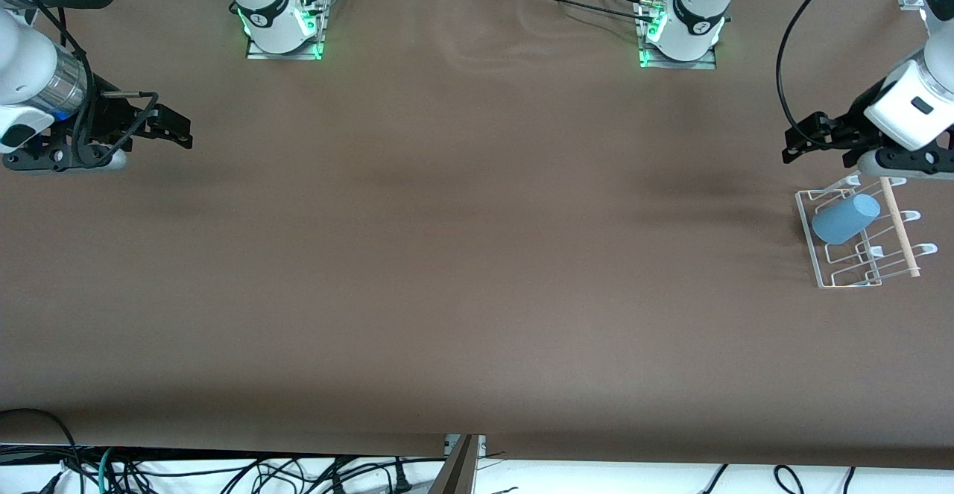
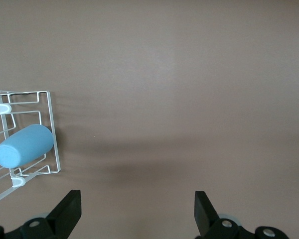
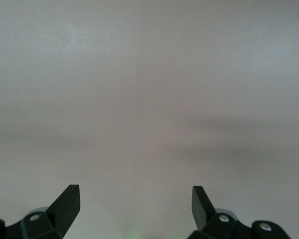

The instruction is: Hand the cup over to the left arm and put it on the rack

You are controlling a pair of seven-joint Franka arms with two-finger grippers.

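The light-blue cup (image 1: pixel 846 218) lies on its side on the rack (image 1: pixel 820 274), at the left arm's end of the table. The rack's wooden dowel (image 1: pixel 900 229) runs along the side away from the table's middle. My left gripper (image 1: pixel 796 141) is open and empty, just off the rack's corner that is farther from the front camera. In the left wrist view the cup (image 2: pixel 24 145) and the rack (image 2: pixel 52 130) show to one side of the open left gripper (image 2: pixel 137 204). My right gripper (image 1: pixel 179 130) waits open and empty at the right arm's end; its wrist view shows the gripper (image 3: pixel 135 201) over bare table.
The brown table cover (image 1: pixel 477 255) spreads wide between the two grippers. The arm bases (image 1: pixel 283 28) (image 1: pixel 678 36) with green lights stand along the table's edge farthest from the front camera. Cables (image 1: pixel 223 472) hang below the nearest edge.
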